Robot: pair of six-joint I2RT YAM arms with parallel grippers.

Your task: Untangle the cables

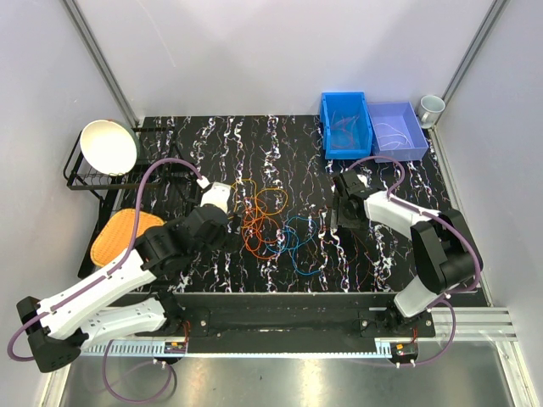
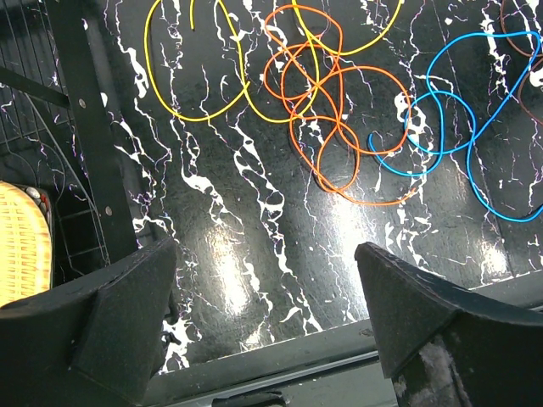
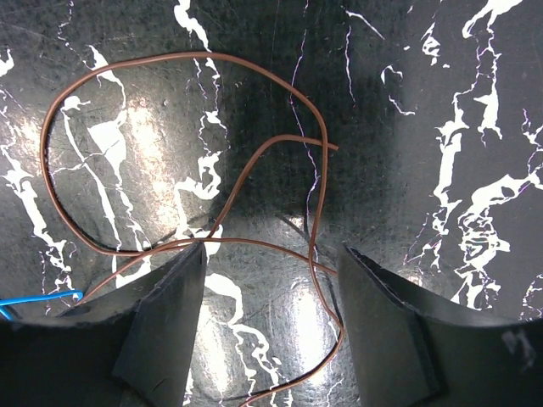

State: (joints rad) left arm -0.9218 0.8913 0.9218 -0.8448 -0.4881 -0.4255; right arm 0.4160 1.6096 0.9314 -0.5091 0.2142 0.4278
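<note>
— Two entries: pose, jaws?
— Left gripper (image 2: 263, 259): angled, held high, jaws wide, short of the cables (image 1: 270, 222) on the table (image 1: 195, 136). Right gripper (image 3: 271, 254): pointing down, jaws apart, straddling brown cable (image 3: 174, 56).

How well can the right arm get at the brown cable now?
Probably yes: the right arm holds its jaws open above the brown cable, two crossing strands between them, nothing in the way.
</note>
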